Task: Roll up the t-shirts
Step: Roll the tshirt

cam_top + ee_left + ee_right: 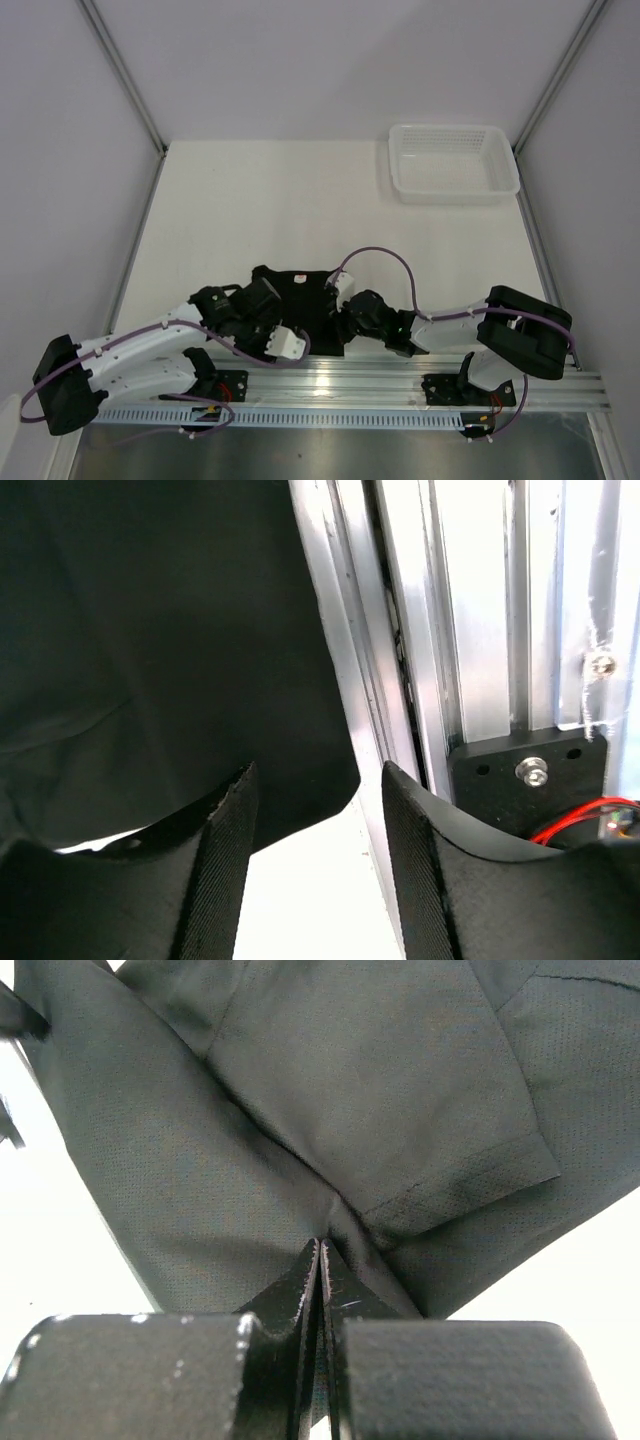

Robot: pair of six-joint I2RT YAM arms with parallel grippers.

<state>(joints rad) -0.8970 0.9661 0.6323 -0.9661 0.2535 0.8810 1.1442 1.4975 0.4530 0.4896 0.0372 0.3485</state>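
shirt [298,292] lies mostly flat at near edge of table [250,200], mid-width, against rail [380,372]. right gripper [320,1247] clamped tight on a fold of it. left gripper [320,770] jaws apart, gripping nothing, over shirt corner. basket [455,190] at far right corner.

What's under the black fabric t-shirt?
Only white table shows around the black fabric t-shirt, and the aluminium rail runs beside its near edge. Whatever lies directly beneath is covered by the cloth.
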